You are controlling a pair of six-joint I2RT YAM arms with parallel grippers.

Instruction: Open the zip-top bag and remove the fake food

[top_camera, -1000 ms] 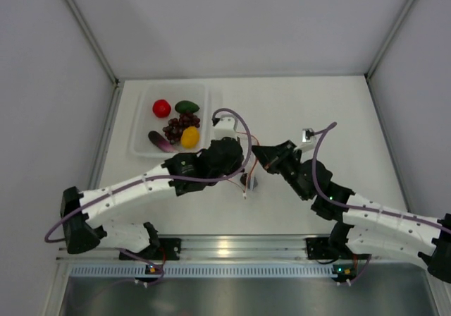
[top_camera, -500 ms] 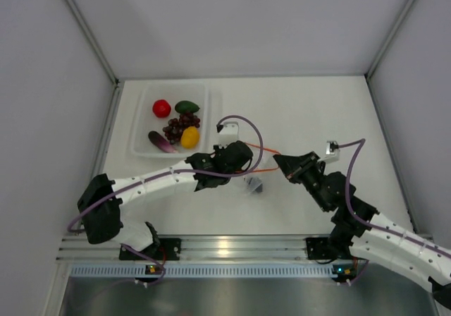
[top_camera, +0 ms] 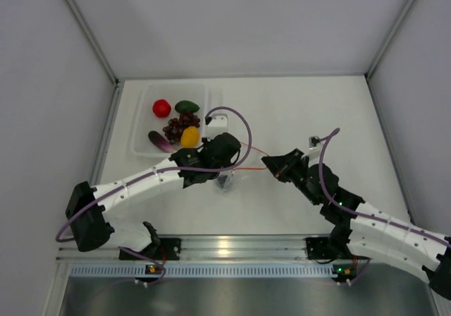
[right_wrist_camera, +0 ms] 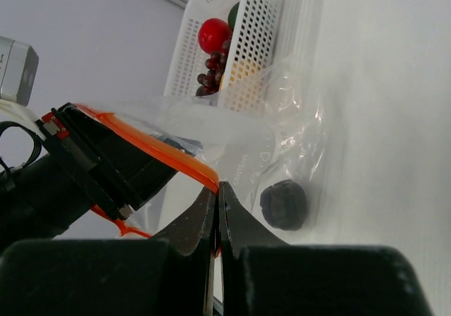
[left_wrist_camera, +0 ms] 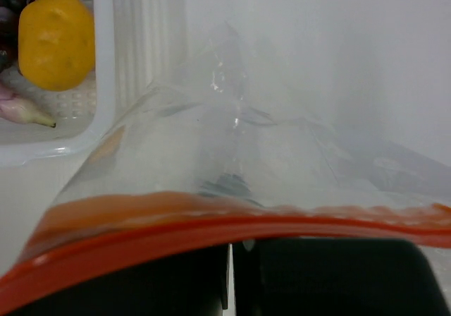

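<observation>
The zip-top bag [top_camera: 227, 180] hangs between my two grippers, its red-orange zipper strip [top_camera: 255, 150] stretched between them. My left gripper [top_camera: 231, 165] is shut inside the bag's open mouth; its black fingers [left_wrist_camera: 324, 274] show just under the strip. My right gripper [right_wrist_camera: 218, 189] is shut on the strip. One dark round piece [right_wrist_camera: 283, 204] lies inside the bag. The tomato [top_camera: 161, 108], green oval [top_camera: 187, 106], grape bunch [top_camera: 181, 124], lemon [top_camera: 189, 137] and eggplant [top_camera: 161, 142] lie in the tray.
The rigid white perforated tray [top_camera: 138, 129] stands at the back left, close beside the left gripper; its wall [left_wrist_camera: 102, 83] shows in the left wrist view with the lemon [left_wrist_camera: 56, 39] behind it. Walls enclose the table on the left, back and right.
In the last half second both grippers and the bag have shifted left, toward the tray. Both stay shut, the right one on the zipper strip, the left one inside the bag's mouth.
</observation>
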